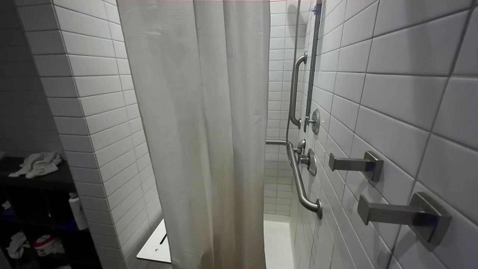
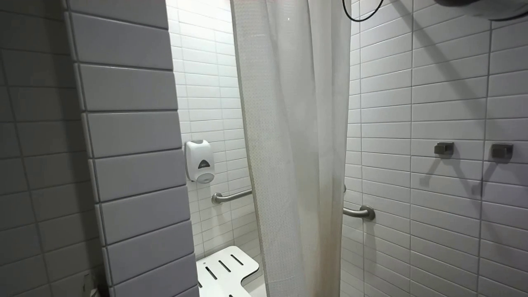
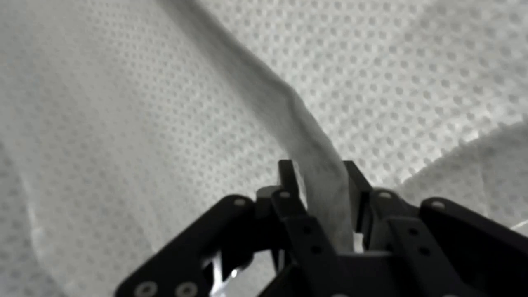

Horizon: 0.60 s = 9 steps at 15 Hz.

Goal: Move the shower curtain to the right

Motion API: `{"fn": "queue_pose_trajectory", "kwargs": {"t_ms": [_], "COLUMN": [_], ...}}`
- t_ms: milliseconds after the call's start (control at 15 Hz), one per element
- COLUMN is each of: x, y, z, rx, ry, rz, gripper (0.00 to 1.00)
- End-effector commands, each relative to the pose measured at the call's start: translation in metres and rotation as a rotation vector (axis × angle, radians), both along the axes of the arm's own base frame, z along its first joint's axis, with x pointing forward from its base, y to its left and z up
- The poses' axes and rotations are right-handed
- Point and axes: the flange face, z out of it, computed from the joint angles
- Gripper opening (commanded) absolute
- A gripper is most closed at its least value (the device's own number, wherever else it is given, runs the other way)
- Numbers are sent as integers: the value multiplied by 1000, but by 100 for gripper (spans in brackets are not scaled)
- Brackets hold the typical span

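While a white tiled wall (image 1: 403,104) is filling the right side of both exterior views, the shower curtain (image 1: 209,134) is hanging in long folds near the middle of each, with tile showing to either side of it. A pull to the right could be rubbing the curtain against the grab bar (image 1: 297,173), which is jutting near its right edge, or could be swinging only the lower part if the top, lying out of view, is resisting. At the left of an exterior view, a dark shelving unit (image 1: 56,183) is bearing a crumpled white cloth (image 1: 37,164) on top; a red-and-white tub (image 1: 44,244) and a pale bundle (image 1: 18,244) are sitting low inside, though the gloom is hiding which compartment each is in, and a white bottle (image 1: 77,211) is standing at its right end, in or beside it. A wall dispenser (image 2: 200,161) is concealing whatever it contains. In the wrist view, the gripper (image 3: 317,165) is straddling a smooth fold (image 3: 288,119) of the curtain, the cloth filling the space between its jaws, so the material is looking pinched rather than loose; with this grasp, any sideways move would likely be bringing that fold along.
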Motion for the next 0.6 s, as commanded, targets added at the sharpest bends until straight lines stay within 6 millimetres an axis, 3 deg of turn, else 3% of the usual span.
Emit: {"fn": "queue_pose_trajectory", "kwargs": {"t_ms": [0,200,333,533], "x": [-28,-21,-28,-34], "y": [-5,6,15,31], "z": [26,22,28,34], "rx": [11,-8,-26,-68], "ry": [-104,-82,-96,-100], "rz": [7,26,27,35], "gripper": [63,86,98,100]}}
